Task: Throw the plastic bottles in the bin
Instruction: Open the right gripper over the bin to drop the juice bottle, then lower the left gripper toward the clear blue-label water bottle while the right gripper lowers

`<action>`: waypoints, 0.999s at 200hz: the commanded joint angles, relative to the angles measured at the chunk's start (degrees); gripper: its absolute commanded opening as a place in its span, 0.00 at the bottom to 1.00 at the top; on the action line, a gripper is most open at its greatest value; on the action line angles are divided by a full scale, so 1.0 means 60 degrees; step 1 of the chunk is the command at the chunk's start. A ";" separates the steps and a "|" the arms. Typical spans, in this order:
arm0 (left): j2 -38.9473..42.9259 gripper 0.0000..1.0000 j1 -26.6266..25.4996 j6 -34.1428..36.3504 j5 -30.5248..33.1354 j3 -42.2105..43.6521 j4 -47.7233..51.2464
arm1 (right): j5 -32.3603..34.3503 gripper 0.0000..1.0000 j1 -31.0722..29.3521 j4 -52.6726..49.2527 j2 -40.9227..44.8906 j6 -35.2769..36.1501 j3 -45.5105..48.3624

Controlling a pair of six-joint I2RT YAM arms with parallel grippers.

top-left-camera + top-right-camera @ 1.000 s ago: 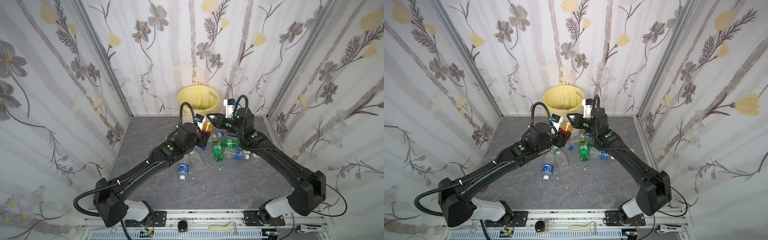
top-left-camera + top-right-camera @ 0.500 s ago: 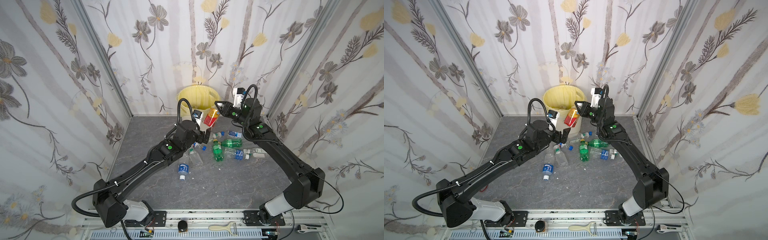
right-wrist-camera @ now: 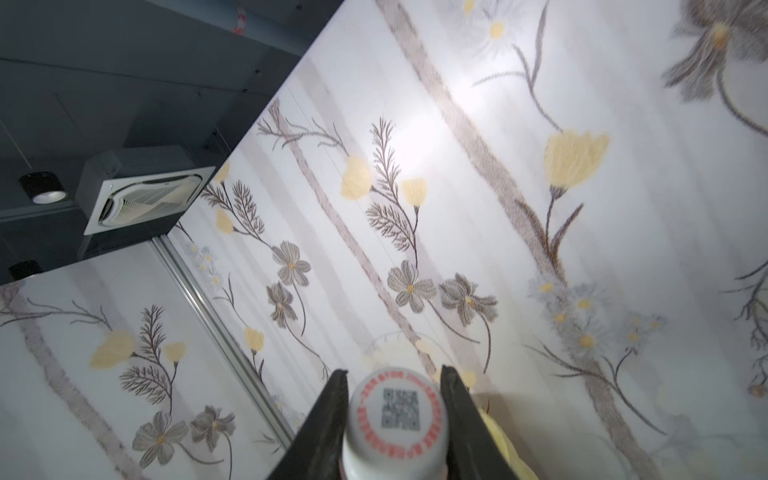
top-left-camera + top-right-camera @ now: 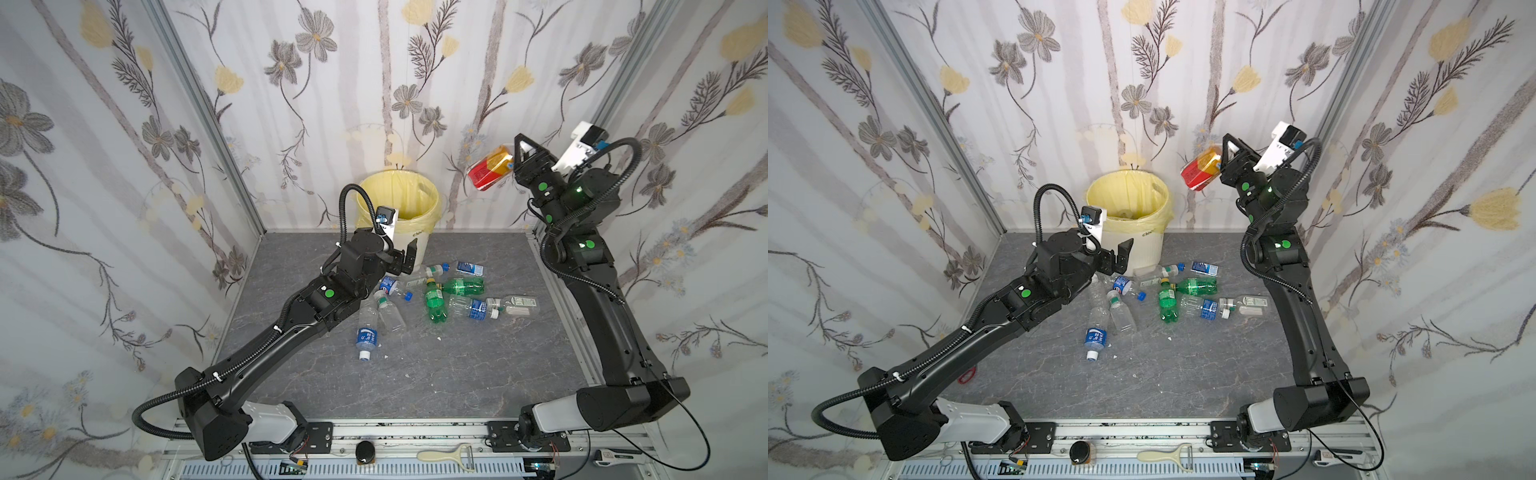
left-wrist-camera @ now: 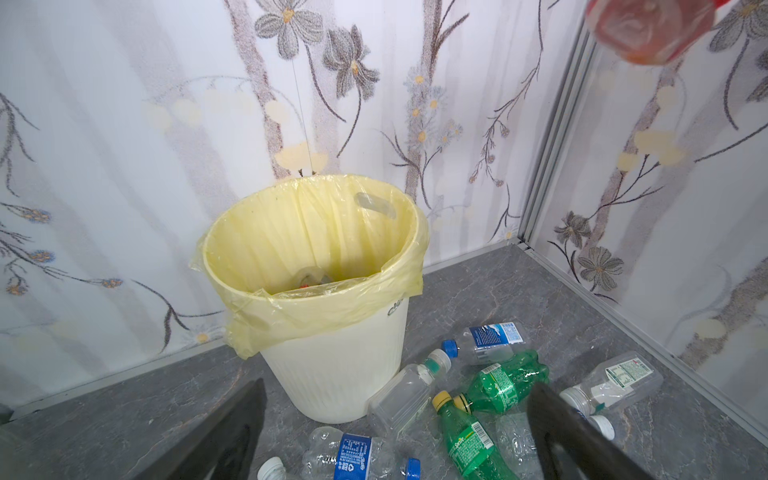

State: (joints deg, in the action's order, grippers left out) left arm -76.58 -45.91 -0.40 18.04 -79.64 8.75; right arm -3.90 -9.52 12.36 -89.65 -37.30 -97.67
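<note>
Right gripper [image 4: 516, 158] — translucent orange-red bottle [image 4: 488, 170]

Three walls [image 4: 374, 62] close in the space, papered white with grey stripes, grey flowers and pale yellow tulips. Metal posts [image 4: 208, 120] mark the back corners. The floor [image 4: 415, 374] is dark grey, veined like marble. In the right wrist view a dark ceiling [image 3: 104, 62] carries a white air vent [image 3: 141, 199] and two round black spotlights [image 3: 43, 189].

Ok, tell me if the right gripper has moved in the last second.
Yes. The right gripper, shut on the orange-red bottle, has swung up and to the right, away from the bin.
</note>
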 commanded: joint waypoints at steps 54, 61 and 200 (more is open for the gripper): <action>0.0362 1.00 0.0148 0.0121 0.0497 0.0373 -0.0331 | 0.1391 0.36 -0.0578 0.1853 -0.2006 -0.0815 -0.0535; 0.0395 1.00 0.0170 0.0098 0.0520 0.0432 -0.0331 | 0.1300 0.39 -0.0834 0.1631 -0.2550 -0.0820 -0.0903; 0.1187 1.00 0.0517 -0.0626 0.0682 0.1701 -0.0322 | 0.0315 0.83 -0.1895 -0.0491 -0.4006 0.0113 -0.2599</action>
State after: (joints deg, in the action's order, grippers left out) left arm -69.38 -43.62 -2.22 20.36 -69.36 8.43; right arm -1.63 -21.30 6.57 -116.64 -37.19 -117.58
